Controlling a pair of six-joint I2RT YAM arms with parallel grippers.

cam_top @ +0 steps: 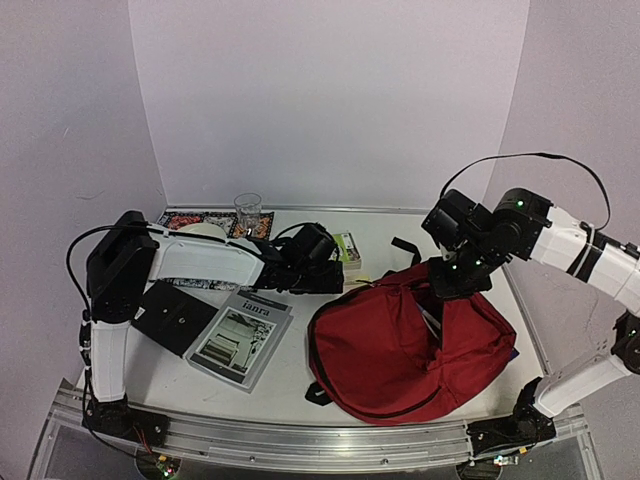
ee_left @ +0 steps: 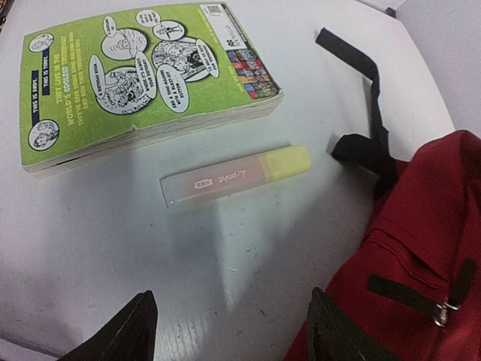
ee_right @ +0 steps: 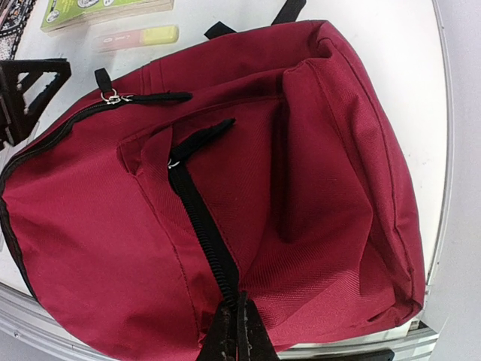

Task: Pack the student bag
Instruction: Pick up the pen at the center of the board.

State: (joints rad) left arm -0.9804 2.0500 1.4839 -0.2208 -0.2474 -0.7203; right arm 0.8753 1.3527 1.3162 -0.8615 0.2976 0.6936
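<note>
Gaping left pincer (ee_left: pixel 234 331) faces one highlighter (ee_left: pixel 235 177) and one book (ee_left: pixel 143 75); right pincer (ee_right: pixel 237 331) clenches the one student bag (ee_right: pixel 301 188).

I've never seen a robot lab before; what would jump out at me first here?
The big dark-red fabric backpack lying on the right side of the white table, with the right gripper pinched shut on its black zip. Next, the bright green cartoon-covered paperback and yellow-capped highlighter pen side by side farther back, just ahead of the open left gripper.
</note>
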